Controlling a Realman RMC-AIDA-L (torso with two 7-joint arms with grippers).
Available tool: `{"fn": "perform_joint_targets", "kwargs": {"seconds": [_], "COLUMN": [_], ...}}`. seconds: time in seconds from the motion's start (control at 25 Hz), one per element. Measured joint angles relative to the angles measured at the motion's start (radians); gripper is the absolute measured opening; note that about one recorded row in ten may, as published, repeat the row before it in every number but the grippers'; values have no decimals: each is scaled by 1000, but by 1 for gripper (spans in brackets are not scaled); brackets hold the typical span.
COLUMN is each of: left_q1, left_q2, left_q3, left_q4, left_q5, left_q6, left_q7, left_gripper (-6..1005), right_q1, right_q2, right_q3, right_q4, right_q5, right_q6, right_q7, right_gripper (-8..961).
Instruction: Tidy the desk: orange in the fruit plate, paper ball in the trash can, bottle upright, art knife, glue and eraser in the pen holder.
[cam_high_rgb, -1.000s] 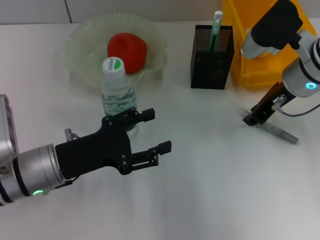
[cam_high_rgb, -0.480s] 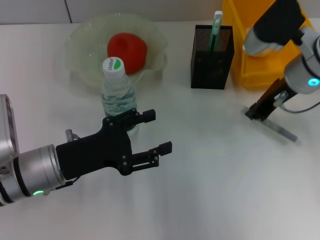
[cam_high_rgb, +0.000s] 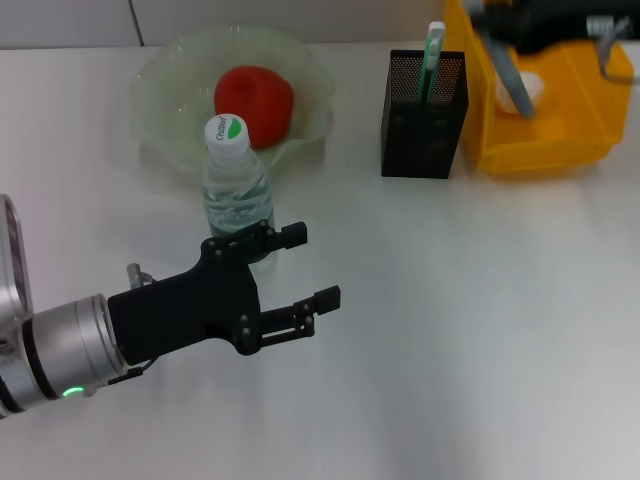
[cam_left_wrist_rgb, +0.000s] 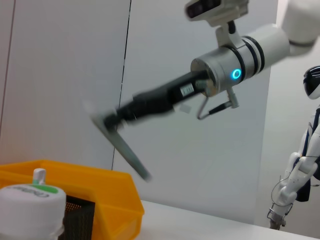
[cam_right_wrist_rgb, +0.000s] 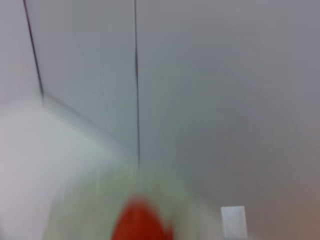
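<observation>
White desk (cam_high_rgb: 480, 330) — upright bottle (cam_high_rgb: 236, 185), green-marked cap, lettering illegible.

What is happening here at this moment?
The robot is tidying a desk. The right gripper holds a thin grey tool in the air over the yellow trash can, near the pen holder. The left gripper is open beside the upright bottle. The orange lies in the fruit plate.

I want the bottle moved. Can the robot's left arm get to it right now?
Probably yes. The left gripper is open beside the upright bottle, with nothing between them; the fruit plate sits behind it.
</observation>
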Motion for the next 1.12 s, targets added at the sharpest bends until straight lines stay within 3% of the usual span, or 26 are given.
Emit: {"fn": "perform_joint_targets", "kwargs": {"seconds": [0.04,0.08,0.16,0.2,0.24,0.28,0.4,0.44,0.48,0.52,0.56,0.64,0.84,1.12], "left_q1": [0,0,0,0,1,1,5,9,11,12,12,16,17,17], "left_q2": [0,0,0,-1,-1,-1,-2,-2,-2,-2,-2,0,0,1], "left_q3": [0,0,0,0,0,0,-2,-3,-2,-1,-1,-2,-4,-4], "left_q4": [0,0,0,0,0,0,0,0,0,0,0,0,0,0], "left_q5": [0,0,0,0,0,0,-8,-13,-14,-14,-14,-14,-15,-15], "left_q6": [0,0,0,0,0,0,2,3,4,5,5,7,18,29], "left_q7": [0,0,0,0,0,0,3,11,15,17,17,20,21,24], "left_gripper": [799,799,799,799,798,798,798,798,799,799,799,799,798,798], "right_q1": [-43,-43,-55,-52,-29,-29,14,38,38,63,63,109,166,207], "right_q2": [1,1,1,1,-1,-1,-2,0,0,2,2,2,5,10], "right_q3": [-11,-11,-17,-16,-9,-9,-8,-8,-8,-12,-12,-13,-9,-10], "right_q4": [78,78,207,286,464,464,710,855,855,975,975,1129,1247,1317], "right_q5": [201,201,418,538,784,784,1098,1276,1276,1410,1410,1522,1537,1542], "right_q6": [146,146,241,267,283,283,256,218,218,168,168,98,89,89], "right_q7": [-128,-128,-286,-381,-583,-583,-861,-1023,-1023,-1129,-1129,-1220,-1302,-1370], "right_gripper": [125,124,124,123,123,123,122,122,121,121,121,120,119,123]}}
